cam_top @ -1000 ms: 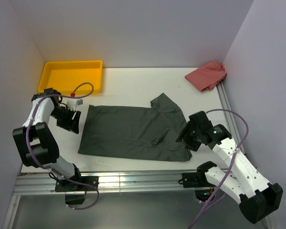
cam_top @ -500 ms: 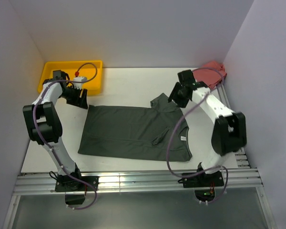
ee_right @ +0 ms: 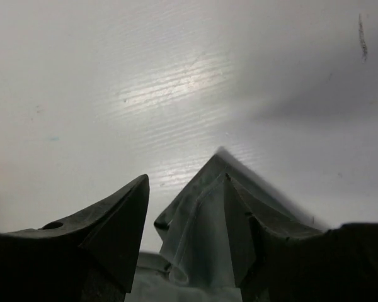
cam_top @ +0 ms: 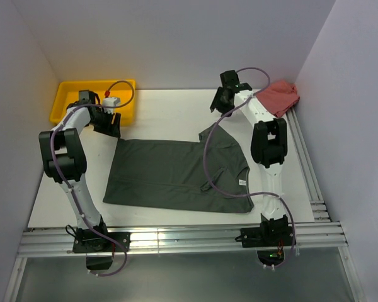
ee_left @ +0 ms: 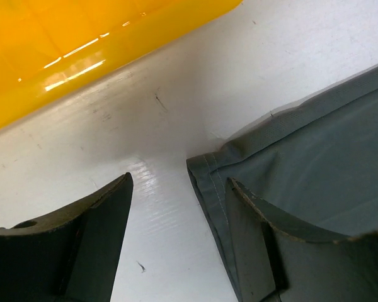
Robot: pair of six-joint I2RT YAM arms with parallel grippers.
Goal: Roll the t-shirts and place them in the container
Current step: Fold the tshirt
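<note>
Top external view: the t-shirt point(cam_top: 176, 176) lies flat mid-surface point(cam_top: 164, 107), its long axis running 9 to 3 o'clock. The left fingers point(ee_left: 88, 233), spread and empty, straddle its hem corner point(ee_left: 201, 167) at 10 o'clock. The right fingers point(ee_right: 107, 233), likewise spread and empty, bracket the sleeve tip point(ee_right: 205, 201) at 1 o'clock. Each arm is close to its own far corner.

Shows the right gripper point(ee_right: 186, 182) at 6 o'clock, jaws spread, framing a pointed t-shirt point(ee_right: 198, 242) corner aimed toward 12 o'clock on the white surface point(ee_right: 176, 63).
</note>
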